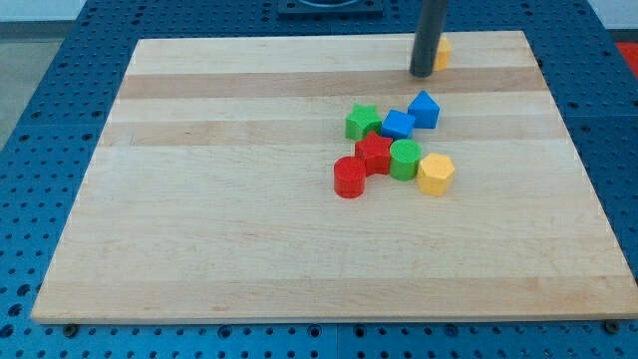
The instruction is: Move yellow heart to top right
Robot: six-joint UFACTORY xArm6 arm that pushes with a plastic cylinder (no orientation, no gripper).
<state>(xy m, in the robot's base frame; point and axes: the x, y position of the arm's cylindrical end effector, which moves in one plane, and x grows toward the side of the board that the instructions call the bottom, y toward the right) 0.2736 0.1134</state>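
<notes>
You are looking at a wooden board (249, 199) that is lying on a blue table (60, 60). Its left half is carrying no blocks. Going to the right, a group of blocks is sitting a little right of the middle: a red cylinder (349, 178), a red star (375, 153) touching it, a green star (362, 122) above them, a green cylinder (405, 160), two blue blocks (398, 125) and (425, 109) toward the top edge, and a yellow hexagon block (436, 174) at the right end of the group.

Further up, near the top edge and toward the top right corner, my tip (422, 73) is standing just beside a small yellow block (442, 53), on its left side. The rod is hiding most of this block, so you cannot confirm its shape; I judge it is the yellow heart. This arm is carrying no pincer, so there is no opening or closing to report.

The task is looking nearly done: the heart is already lying close to the top edge. What is remaining, in my judgement, is a short push toward the right corner.
</notes>
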